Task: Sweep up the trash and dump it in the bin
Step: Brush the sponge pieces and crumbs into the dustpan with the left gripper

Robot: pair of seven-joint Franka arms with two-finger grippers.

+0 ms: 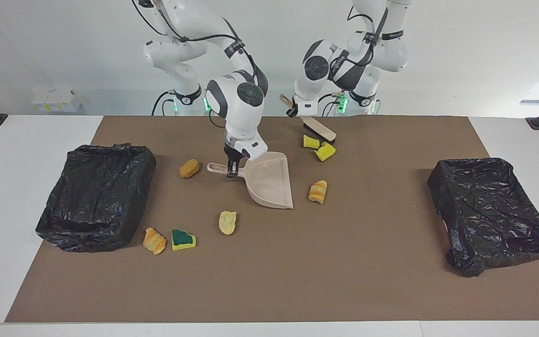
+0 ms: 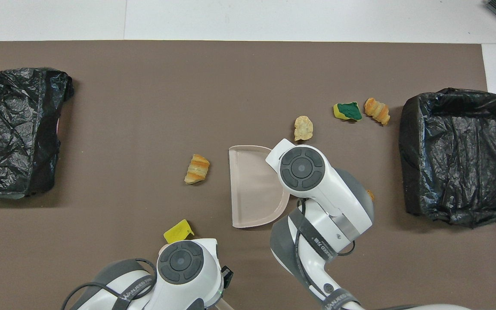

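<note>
The sweeping step is in hand. The right gripper (image 1: 233, 169) is clamped on the handle of the beige plastic dustpan (image 1: 269, 180), pan mouth toward a tan striped bread lump (image 1: 318, 191). The left gripper (image 1: 294, 109), clamped on the wooden brush (image 1: 318, 128), hangs just above two yellow sponge chunks (image 1: 320, 146), apparently touching them. Other scraps lie well apart. Next, brush these chunks toward the pan.

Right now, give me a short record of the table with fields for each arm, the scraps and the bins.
right end effector: shut on the dustpan handle, pan flat on the mat
left end effector: holds the brush, bristles at two yellow sponge pieces
other scraps: five loose on the mat, none in the dustpan
bins: one black-lined bin at the right arm's end of the table, another at the left arm's end
</note>
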